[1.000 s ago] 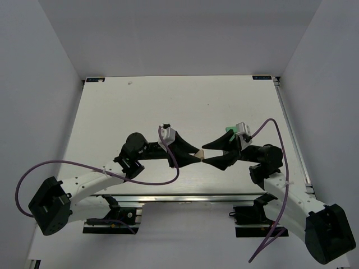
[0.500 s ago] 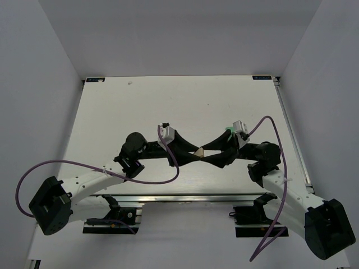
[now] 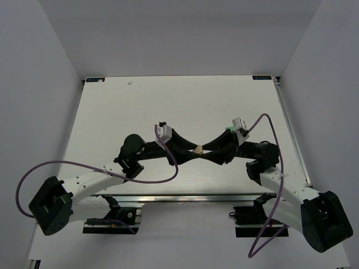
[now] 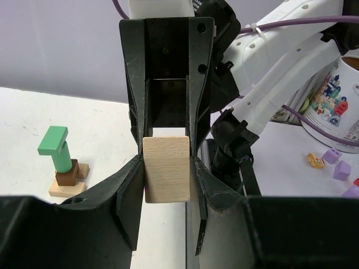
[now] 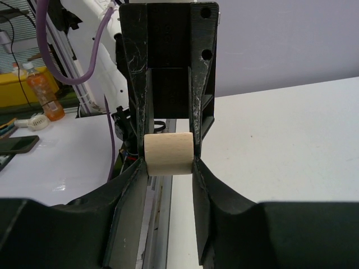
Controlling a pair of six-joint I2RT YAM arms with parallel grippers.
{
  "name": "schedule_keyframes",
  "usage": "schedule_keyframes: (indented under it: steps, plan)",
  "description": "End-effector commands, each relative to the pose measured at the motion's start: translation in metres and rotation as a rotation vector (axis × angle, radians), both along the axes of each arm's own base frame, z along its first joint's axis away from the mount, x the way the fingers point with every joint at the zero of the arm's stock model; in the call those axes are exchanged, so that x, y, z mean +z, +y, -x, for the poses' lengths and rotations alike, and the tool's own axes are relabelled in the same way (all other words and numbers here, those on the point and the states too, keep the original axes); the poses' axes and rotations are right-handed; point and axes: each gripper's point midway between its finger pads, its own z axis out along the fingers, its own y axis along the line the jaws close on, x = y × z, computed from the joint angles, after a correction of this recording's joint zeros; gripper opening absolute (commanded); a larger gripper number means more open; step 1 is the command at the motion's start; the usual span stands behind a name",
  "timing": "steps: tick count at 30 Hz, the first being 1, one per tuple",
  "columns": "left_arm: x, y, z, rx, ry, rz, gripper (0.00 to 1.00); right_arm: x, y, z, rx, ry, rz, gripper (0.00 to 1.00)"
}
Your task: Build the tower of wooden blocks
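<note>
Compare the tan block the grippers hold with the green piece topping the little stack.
The tan block is bare light wood; the green piece is painted. The tan block shows a flat rectangular face; the green piece looks like a post with a crossbar. The tan block is clamped between the left gripper and right gripper; the green piece stands on a dark brown block. Both are small.

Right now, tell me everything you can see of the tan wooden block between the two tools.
The tan wooden block is light, unpainted wood with faint grain: a flat rectangle in the left wrist view, round-edged in the right wrist view. Both the left tool and the right tool are shut on it from opposite sides.
</note>
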Motion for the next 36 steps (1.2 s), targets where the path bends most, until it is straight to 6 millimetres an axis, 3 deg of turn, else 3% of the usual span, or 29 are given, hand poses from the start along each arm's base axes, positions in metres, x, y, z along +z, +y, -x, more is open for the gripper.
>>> schedule_keyframes:
  steps: [1, 3, 5, 7, 8, 9, 10, 11, 14, 17, 22, 24, 26, 31, 34, 35, 36]
  plan:
    - [0.005, -0.002, 0.004, -0.006, -0.012, 0.007, 0.19, 0.034, -0.003, 0.006, -0.003, -0.124, -0.121, 0.16]
    - [-0.002, -0.003, -0.002, 0.019, -0.004, -0.036, 0.57, 0.033, -0.001, 0.006, 0.016, -0.124, -0.100, 0.13]
    - [-0.005, -0.004, -0.005, 0.029, -0.001, -0.058, 0.70, 0.033, 0.002, 0.001, 0.013, -0.117, -0.068, 0.11]
    - [-0.005, -0.002, -0.011, 0.069, 0.007, -0.075, 0.98, 0.033, 0.003, -0.004, -0.013, -0.117, -0.048, 0.10]
    - [-0.004, 0.000, -0.013, 0.088, 0.008, -0.079, 0.98, 0.024, 0.005, -0.013, -0.042, -0.050, -0.010, 0.10]
    - [-0.004, 0.004, -0.019, 0.136, 0.013, -0.087, 0.98, 0.032, 0.004, -0.021, -0.095, -0.103, -0.011, 0.10]
    - [-0.004, 0.006, -0.018, 0.138, 0.009, -0.093, 0.98, 0.022, 0.004, -0.023, -0.109, -0.090, 0.028, 0.10]
    - [-0.002, 0.010, -0.024, 0.184, 0.009, -0.093, 0.98, 0.010, 0.005, -0.040, -0.183, 0.007, 0.097, 0.10]
    - [0.000, 0.025, -0.030, 0.273, -0.019, -0.092, 0.98, 0.004, -0.007, -0.067, -0.367, -0.021, 0.177, 0.09]
    - [0.004, 0.038, -0.042, 0.381, -0.023, -0.088, 0.98, -0.012, -0.018, -0.078, -0.464, 0.048, 0.301, 0.08]
    - [-0.002, 0.065, -0.086, 0.654, 0.036, -0.156, 0.98, -0.048, -0.024, -0.074, -0.398, 0.198, 0.611, 0.07]
    - [-0.004, 0.077, -0.095, 0.729, 0.036, -0.175, 0.98, -0.066, -0.033, -0.088, -0.486, 0.214, 0.727, 0.06]
    - [-0.010, 0.101, -0.110, 0.870, 0.044, -0.178, 0.98, -0.084, -0.039, -0.095, -0.527, 0.253, 0.830, 0.06]
    - [-0.011, 0.158, -0.142, 1.129, 0.167, -0.150, 0.98, -0.125, -0.025, -0.091, -0.476, 0.287, 1.050, 0.05]
    - [-0.009, 0.173, -0.154, 1.219, 0.264, -0.142, 0.98, -0.155, -0.016, -0.088, -0.455, 0.288, 1.209, 0.04]
    - [-0.010, 0.182, -0.160, 1.280, 0.301, -0.147, 0.98, -0.156, -0.019, -0.098, -0.511, 0.270, 1.255, 0.03]
    - [-0.026, 0.187, -0.161, 1.313, 0.356, -0.229, 0.98, -0.164, -0.022, -0.095, -0.515, 0.283, 1.317, 0.03]
